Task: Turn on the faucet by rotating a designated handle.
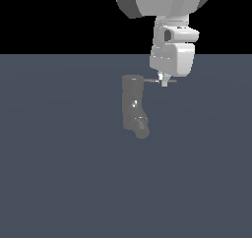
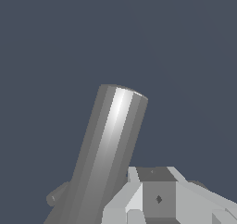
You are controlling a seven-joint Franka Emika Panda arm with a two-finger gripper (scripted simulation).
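Observation:
The faucet (image 1: 132, 104) is a chunky grey column with a knobbly spout end (image 1: 141, 129), standing on the flat blue-grey floor. Its handle (image 1: 150, 79) is a thin grey rod sticking out from the column's top toward the exterior view's right. My gripper (image 1: 164, 83) hangs straight down onto the rod about midway along it. Its white fingers look pressed together, beside the rod rather than around it. In the wrist view the faucet's body is a large shiny grey cylinder, with my gripper (image 2: 157, 197) right next to it.
The blue-grey floor (image 1: 59, 173) stretches all around the faucet. The white arm (image 1: 167, 6) comes down from above at the exterior view's upper right. Nothing else shows.

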